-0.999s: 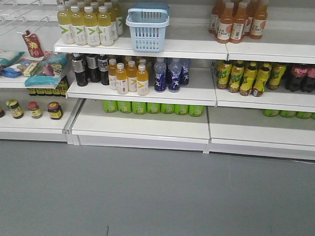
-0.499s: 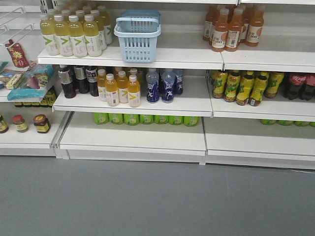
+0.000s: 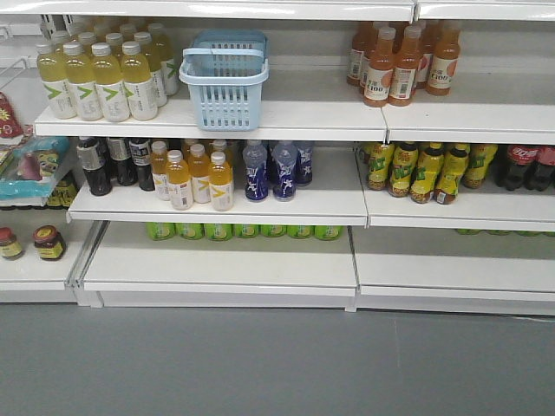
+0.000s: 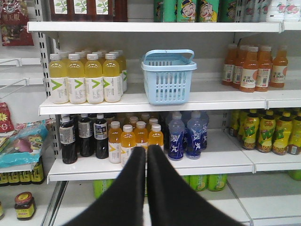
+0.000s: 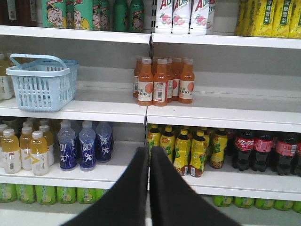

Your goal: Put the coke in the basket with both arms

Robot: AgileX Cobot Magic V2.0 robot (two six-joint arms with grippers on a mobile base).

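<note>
Coke bottles (image 5: 244, 150) with red wraps stand on the middle shelf at the right; they also show at the right edge of the front view (image 3: 523, 165). The light blue basket (image 3: 225, 87) stands on the upper shelf; it also shows in the left wrist view (image 4: 168, 76) and the right wrist view (image 5: 41, 83). My left gripper (image 4: 146, 149) is shut and empty, in front of the orange drink bottles. My right gripper (image 5: 148, 149) is shut and empty, left of the yellow-wrapped bottles. Neither arm shows in the front view.
Yellow drink bottles (image 3: 94, 80) stand left of the basket, orange bottles (image 3: 399, 65) to its right. Blue bottles (image 3: 270, 171), small orange bottles (image 3: 191, 178) and dark bottles (image 3: 108, 163) fill the middle shelf. Green cans (image 3: 243, 231) lie on the low shelf. Grey floor lies in front.
The front view has shifted: the shelves moved left and down in the frame and look closer. More of the coke bottles at the right edge stays in sight.
</note>
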